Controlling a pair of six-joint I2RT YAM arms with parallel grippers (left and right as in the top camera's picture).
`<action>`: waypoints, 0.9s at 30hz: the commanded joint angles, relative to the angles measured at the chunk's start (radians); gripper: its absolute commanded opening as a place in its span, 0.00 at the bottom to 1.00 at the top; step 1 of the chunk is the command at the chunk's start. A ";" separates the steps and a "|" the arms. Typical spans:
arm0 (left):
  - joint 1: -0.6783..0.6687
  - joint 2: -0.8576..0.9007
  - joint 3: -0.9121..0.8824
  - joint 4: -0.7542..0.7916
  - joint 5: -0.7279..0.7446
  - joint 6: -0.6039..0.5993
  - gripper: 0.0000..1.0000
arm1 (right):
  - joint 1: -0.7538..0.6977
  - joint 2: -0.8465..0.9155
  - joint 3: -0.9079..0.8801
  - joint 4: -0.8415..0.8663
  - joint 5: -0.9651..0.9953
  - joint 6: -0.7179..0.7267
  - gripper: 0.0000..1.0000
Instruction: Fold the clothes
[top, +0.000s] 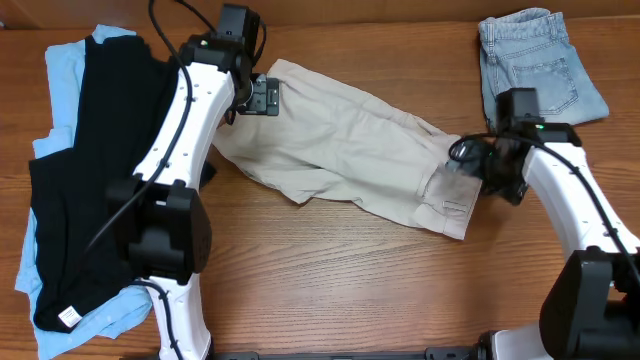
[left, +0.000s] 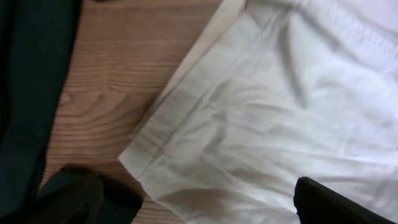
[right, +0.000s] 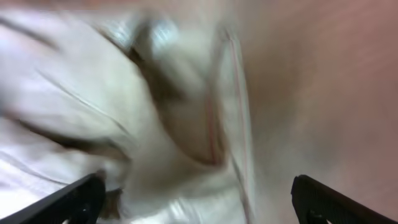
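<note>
Beige trousers (top: 340, 140) lie crumpled and slanted across the middle of the table. My left gripper (top: 262, 95) is open over their far left hem; the hem corner (left: 186, 143) fills the left wrist view between the two black fingers (left: 199, 205). My right gripper (top: 478, 170) is open over the waistband end at the right. The right wrist view is blurred and shows the beige waistband (right: 186, 137) between the spread fingers (right: 199, 202).
Folded light-blue jeans (top: 535, 65) lie at the far right corner. A black garment (top: 95, 170) lies on a light-blue one (top: 60, 75) along the left side. Bare wood lies along the front of the table.
</note>
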 joint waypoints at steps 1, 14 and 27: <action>0.008 0.028 -0.011 -0.002 0.027 0.040 1.00 | -0.050 -0.017 0.027 0.105 -0.130 -0.091 1.00; 0.013 0.028 -0.011 -0.093 0.081 0.163 1.00 | -0.064 -0.099 0.172 -0.206 -0.308 -0.289 1.00; 0.063 0.029 -0.062 0.087 0.285 0.281 1.00 | -0.062 -0.111 -0.075 -0.143 -0.437 -0.304 1.00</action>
